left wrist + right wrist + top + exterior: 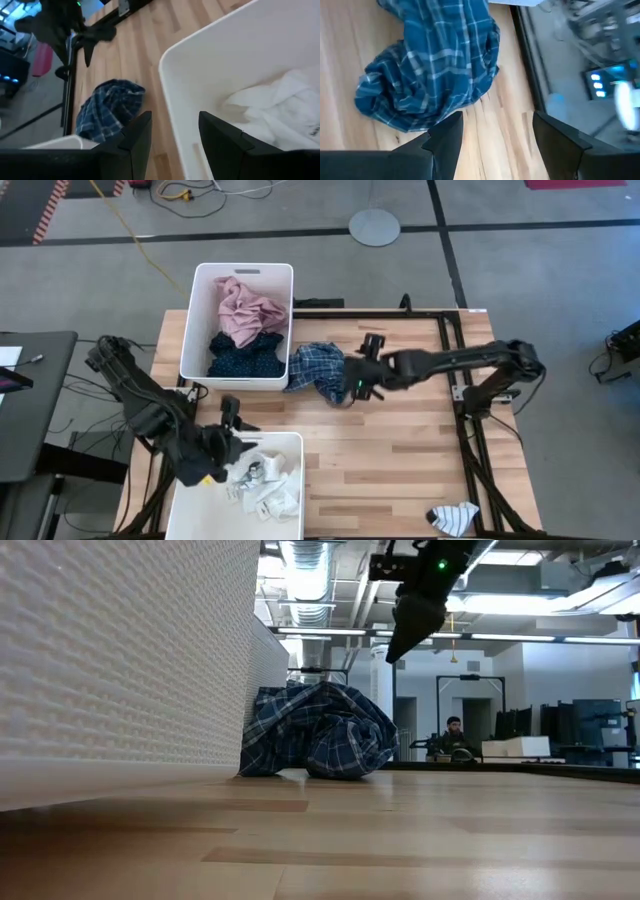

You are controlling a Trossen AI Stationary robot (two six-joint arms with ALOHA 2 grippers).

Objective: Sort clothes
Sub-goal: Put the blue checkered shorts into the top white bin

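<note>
My right gripper (pixel 352 387) hangs above the table with its fingers (pixel 445 137) spread apart and nothing between them; bare wood shows through the gap. It sits just over the edge of the blue plaid shirt (pixel 313 369), which lies crumpled on the wooden table (pixel 400 450) beside the far bin (pixel 204 325). In the low view the gripper (pixel 402 640) is clearly up in the air, apart from the shirt (pixel 320 730).

My left gripper (pixel 232 448) hovers at the rim of the near bin (pixel 296 448), fingers (pixel 137 132) parted to a moderate gap, holding nothing that I can see.

I count two white bins. The far one holds two garments: a pink shirt (pixel 245 308) and a navy dotted piece (pixel 243 356) next to it. The near one holds a heap of white socks (pixel 265 485); how many I cannot tell, since they lie tangled. One striped sock (pixel 454 517) lies alone at the near right corner of the table, well apart from everything else. One plaid shirt on the table.

The near bin is cut off by the picture's lower edge. In the low view a bin wall (pixel 120 660) fills the left side and hides whatever lies behind it. A person (pixel 452 737) sits in the room beyond, small and hard to make out.
</note>
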